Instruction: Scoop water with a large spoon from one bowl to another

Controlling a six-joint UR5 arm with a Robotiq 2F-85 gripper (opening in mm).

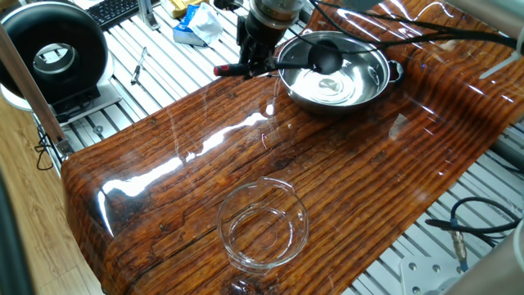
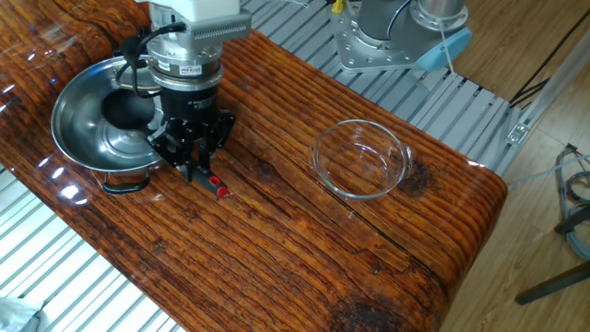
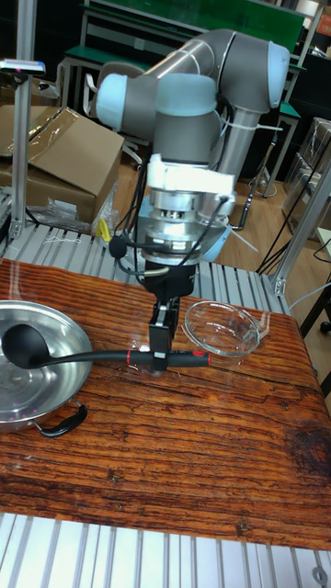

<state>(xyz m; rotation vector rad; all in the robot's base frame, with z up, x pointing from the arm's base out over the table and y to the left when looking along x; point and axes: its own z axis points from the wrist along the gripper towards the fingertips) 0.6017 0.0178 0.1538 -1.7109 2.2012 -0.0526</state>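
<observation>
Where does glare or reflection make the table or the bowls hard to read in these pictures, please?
One fixed view: white glare streaks the glossy wooden table and the shiny steel bowl. The other fixed view: small glints near the table's left edge; the clear glass bowl reads well. Tall fixed view: almost glare-free.

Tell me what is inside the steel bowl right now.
The steel bowl holds shiny water, with the ladle's cup over it. The cup does not touch the water.
</observation>
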